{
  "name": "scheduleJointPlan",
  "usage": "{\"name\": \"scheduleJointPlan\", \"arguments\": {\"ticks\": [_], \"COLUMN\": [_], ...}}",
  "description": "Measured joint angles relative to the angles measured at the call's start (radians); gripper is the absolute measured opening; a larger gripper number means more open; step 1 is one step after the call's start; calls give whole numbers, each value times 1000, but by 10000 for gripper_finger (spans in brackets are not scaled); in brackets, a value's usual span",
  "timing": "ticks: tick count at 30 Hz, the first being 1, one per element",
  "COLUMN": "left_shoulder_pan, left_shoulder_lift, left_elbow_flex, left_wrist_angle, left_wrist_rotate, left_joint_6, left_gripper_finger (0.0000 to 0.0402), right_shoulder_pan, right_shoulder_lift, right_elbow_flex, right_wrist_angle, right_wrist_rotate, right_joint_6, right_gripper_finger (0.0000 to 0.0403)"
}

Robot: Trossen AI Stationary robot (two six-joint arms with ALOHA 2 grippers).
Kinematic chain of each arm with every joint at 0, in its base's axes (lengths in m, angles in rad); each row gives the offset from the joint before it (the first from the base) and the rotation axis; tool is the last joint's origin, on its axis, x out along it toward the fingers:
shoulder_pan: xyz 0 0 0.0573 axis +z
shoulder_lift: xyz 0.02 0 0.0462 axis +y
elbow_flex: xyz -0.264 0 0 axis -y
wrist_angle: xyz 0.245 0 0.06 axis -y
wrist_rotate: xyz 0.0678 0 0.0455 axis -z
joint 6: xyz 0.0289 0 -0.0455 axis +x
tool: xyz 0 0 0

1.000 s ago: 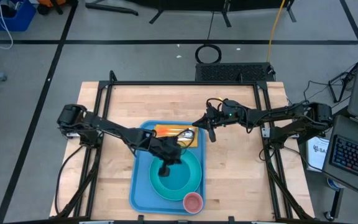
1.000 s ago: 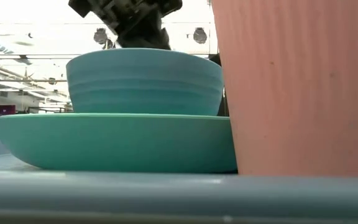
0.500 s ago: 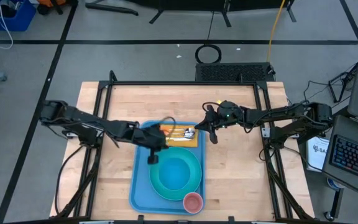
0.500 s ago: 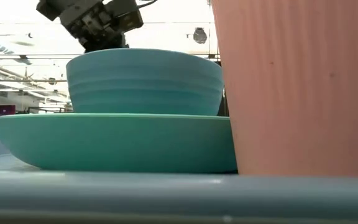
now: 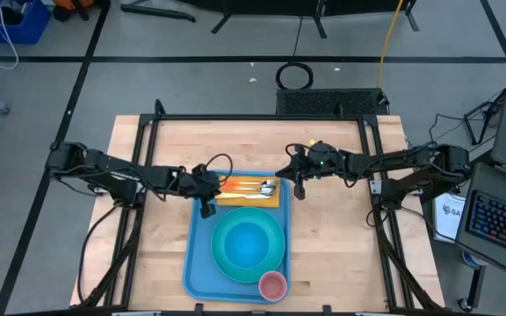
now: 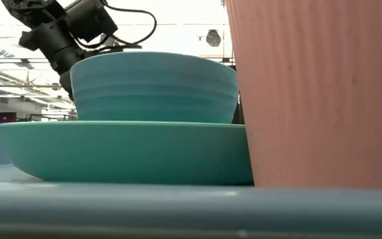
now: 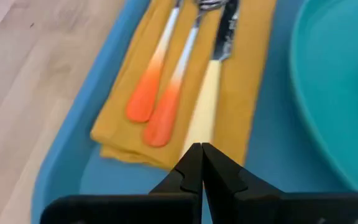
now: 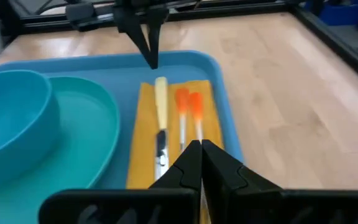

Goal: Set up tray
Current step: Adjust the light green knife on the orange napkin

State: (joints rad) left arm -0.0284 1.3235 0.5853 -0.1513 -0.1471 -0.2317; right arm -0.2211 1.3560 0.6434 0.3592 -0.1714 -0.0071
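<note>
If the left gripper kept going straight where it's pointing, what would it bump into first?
Probably the yellow-handled knife lying on the orange napkin: the shut left gripper points right along it, though its height above is unclear.

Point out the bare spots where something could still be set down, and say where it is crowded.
Bare wood lies on the table on both sides of the tray. The tray is crowded: napkin with cutlery, plate with bowl, cup. Both tools, left and right, hang at the napkin end.

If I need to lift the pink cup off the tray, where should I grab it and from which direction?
Grip the pink cup across its rim from straight above. It stands upright and open in the tray's near right corner, close beside the plate, so a side approach looks cramped. One finger inside and one outside the wall would probably hold. Both grippers are shut at the napkin end.
</note>
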Motion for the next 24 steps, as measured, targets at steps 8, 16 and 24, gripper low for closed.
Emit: {"name": "scheduleJointPlan", "arguments": {"ticks": [8, 16, 24], "left_shoulder_pan": [18, 24, 40], "left_shoulder_lift": [0, 0, 0], "left_elbow_flex": [-30, -30, -30], "left_wrist_angle": [-1, -12, -10], "left_wrist_rotate": [76, 24, 96], "left_joint_6": [25, 48, 99], "left_gripper_finger": [4, 71, 164], "right_shoulder_pan": [0, -2, -2], "right_shoulder_lift": [0, 0, 0], "right_elbow_flex": [0, 0, 0], "right_wrist_angle": [7, 26, 34], "right_wrist_rotate": [18, 18, 18], "right_joint_6": [29, 20, -14], "right_gripper_finger": [0, 0, 0]}}
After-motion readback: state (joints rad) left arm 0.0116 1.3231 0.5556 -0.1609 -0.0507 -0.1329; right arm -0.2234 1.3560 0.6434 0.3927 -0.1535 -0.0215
